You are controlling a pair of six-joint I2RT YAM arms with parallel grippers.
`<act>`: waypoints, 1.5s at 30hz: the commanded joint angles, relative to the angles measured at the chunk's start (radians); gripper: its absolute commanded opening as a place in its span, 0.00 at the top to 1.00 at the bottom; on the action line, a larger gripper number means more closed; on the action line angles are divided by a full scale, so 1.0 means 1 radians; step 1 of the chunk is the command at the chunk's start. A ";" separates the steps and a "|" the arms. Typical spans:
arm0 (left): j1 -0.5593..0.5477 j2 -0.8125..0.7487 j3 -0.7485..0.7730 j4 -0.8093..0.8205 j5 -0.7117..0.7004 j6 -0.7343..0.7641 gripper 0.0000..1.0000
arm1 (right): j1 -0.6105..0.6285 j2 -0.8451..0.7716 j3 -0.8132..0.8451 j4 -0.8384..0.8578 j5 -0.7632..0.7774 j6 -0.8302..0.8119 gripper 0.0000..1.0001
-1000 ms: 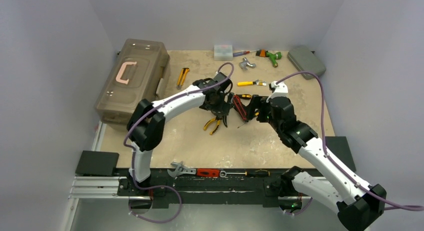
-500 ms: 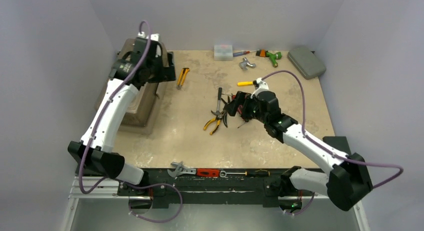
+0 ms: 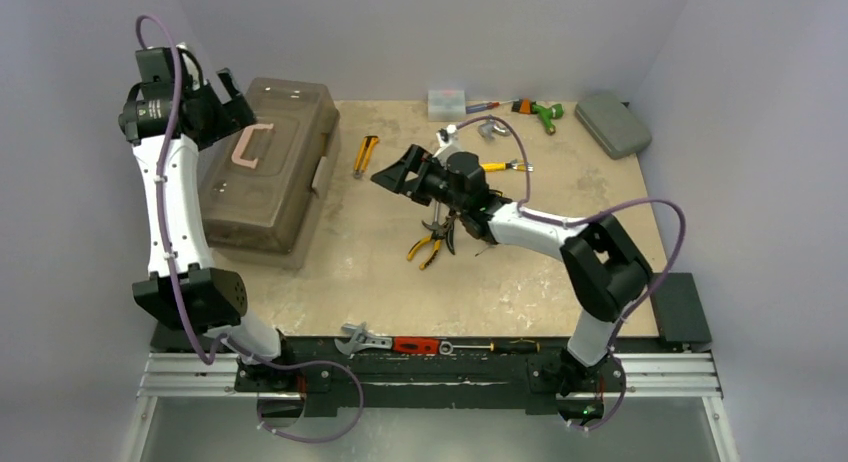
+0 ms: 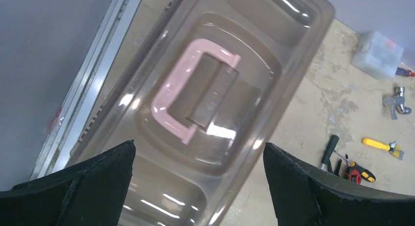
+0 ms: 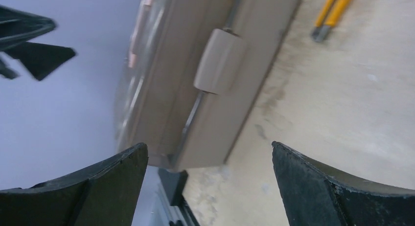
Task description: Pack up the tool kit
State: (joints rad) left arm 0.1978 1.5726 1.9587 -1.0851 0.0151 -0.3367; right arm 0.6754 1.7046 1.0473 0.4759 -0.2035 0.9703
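The tan-brown toolbox (image 3: 270,182) lies shut at the table's left, its pink handle (image 3: 250,144) flat on the smoky lid. My left gripper (image 3: 228,100) hangs open above the box's far left corner; its wrist view looks down on the handle (image 4: 171,89) and lid (image 4: 254,20) between empty fingers (image 4: 88,187). My right gripper (image 3: 392,174) stands open mid-table, pointing left at the box's front latch (image 5: 220,61), holding nothing. Yellow-handled pliers (image 3: 425,248) and black pliers (image 3: 441,225) lie under the right forearm. A yellow-handled cutter (image 3: 366,154) lies beside the box.
A yellow-handled tool with a forked metal end, a metal fitting (image 3: 492,128), a clear plastic box (image 3: 446,102), a green and orange tool (image 3: 537,110) and a grey case (image 3: 612,124) lie at the back. A red-handled wrench and a black-handled screwdriver rest on the near rail.
The left arm swung from the tools mid-table to over the toolbox, then up and left. The right arm reached left from the pliers toward the box. Both grippers opened wider.
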 commanded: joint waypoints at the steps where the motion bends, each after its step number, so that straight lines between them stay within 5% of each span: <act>1: 0.146 0.091 0.023 0.006 0.211 0.005 0.01 | 0.048 0.156 0.150 0.237 -0.059 0.161 0.03; 9: 0.272 0.222 -0.044 0.067 0.367 -0.031 0.02 | 0.088 0.469 0.411 0.377 -0.055 0.296 0.01; 25: 0.293 0.276 -0.276 0.244 0.659 -0.117 0.06 | 0.095 0.869 0.866 0.257 -0.108 0.416 0.01; 30: 0.270 0.267 -0.342 0.234 0.680 -0.115 0.10 | 0.096 0.891 0.905 0.252 -0.157 0.430 0.04; 37: 0.157 0.257 -0.330 0.159 0.646 -0.058 0.10 | 0.082 0.787 0.820 0.275 -0.250 0.364 0.20; 45: 0.088 0.223 -0.390 0.147 0.646 -0.035 0.10 | 0.083 0.726 0.718 0.367 -0.330 0.427 0.21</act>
State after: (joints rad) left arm 0.4007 1.8030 1.6493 -0.7185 0.5224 -0.3553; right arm 0.7116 2.5023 1.7924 0.7284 -0.4255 1.3666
